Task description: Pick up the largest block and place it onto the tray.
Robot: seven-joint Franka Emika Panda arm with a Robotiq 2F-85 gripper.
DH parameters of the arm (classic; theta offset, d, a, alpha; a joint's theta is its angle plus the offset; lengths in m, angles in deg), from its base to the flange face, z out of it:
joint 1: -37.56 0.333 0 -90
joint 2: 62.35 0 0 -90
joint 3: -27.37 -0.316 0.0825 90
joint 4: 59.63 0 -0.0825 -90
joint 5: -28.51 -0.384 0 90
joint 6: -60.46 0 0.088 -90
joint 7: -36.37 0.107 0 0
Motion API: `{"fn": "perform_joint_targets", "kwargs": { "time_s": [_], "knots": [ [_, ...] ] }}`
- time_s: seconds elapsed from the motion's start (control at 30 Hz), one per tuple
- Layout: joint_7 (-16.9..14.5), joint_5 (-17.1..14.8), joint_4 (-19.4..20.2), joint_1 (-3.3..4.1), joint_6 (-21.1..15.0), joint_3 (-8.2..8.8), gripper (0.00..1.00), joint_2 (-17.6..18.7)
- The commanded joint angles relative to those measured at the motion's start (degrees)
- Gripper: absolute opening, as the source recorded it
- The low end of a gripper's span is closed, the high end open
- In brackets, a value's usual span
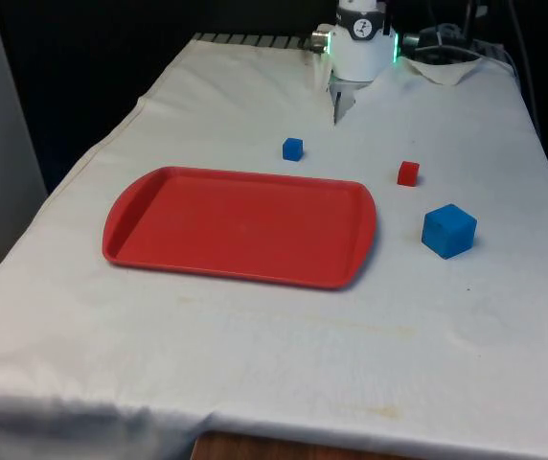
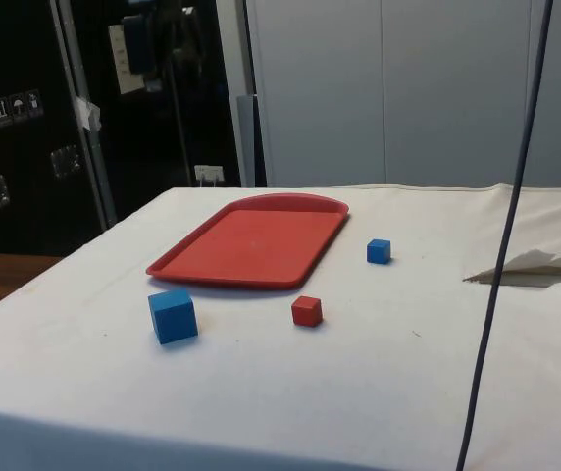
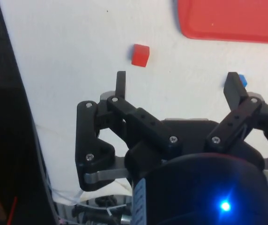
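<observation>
The largest block, a blue cube (image 1: 448, 230) (image 2: 173, 315), sits on the white cloth at the front view's right, just off the short end of the red tray (image 1: 245, 225) (image 2: 251, 240) (image 3: 232, 18). Nothing lies on the tray. My gripper (image 3: 176, 79) hovers high over the robot's end of the table, open, with nothing between its fingers. Below it lie a small red block (image 3: 140, 55) and a small blue block (image 3: 241, 80), the latter partly hidden by one finger.
The small red block (image 1: 408, 173) (image 2: 307, 311) lies just behind the big cube, towards the robot. The small blue block (image 1: 293, 149) (image 2: 379, 251) is near the tray's far edge. A rumpled fold of cloth (image 1: 446, 69) lies beside the robot's base. A dark cable (image 2: 501, 255) hangs across the side view.
</observation>
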State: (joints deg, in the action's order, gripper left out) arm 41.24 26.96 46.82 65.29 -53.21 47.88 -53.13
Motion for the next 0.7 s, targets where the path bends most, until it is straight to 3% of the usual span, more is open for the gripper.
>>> {"fn": "perform_joint_targets", "kwargs": {
  "time_s": [0.0, 0.27, 0.53, 0.57, 0.67],
  "knots": [
    [0.8, 0.63, -0.4, 0.23, -0.69, -0.17, 1.0, 0.8],
    [2.29, 0.63, -2.75, 0.0, -1.66, -1.95, 1.0, 4.58],
    [4.81, 0.52, -5.5, 0.29, -3.9, -3.5, 1.0, 8.94],
    [4.24, 0.63, -5.16, 0.0, -3.38, -3.38, 1.0, 8.31],
    [5.56, 0.74, -5.96, 0.29, -4.98, -4.18, 1.0, 10.03]
  ]
}}
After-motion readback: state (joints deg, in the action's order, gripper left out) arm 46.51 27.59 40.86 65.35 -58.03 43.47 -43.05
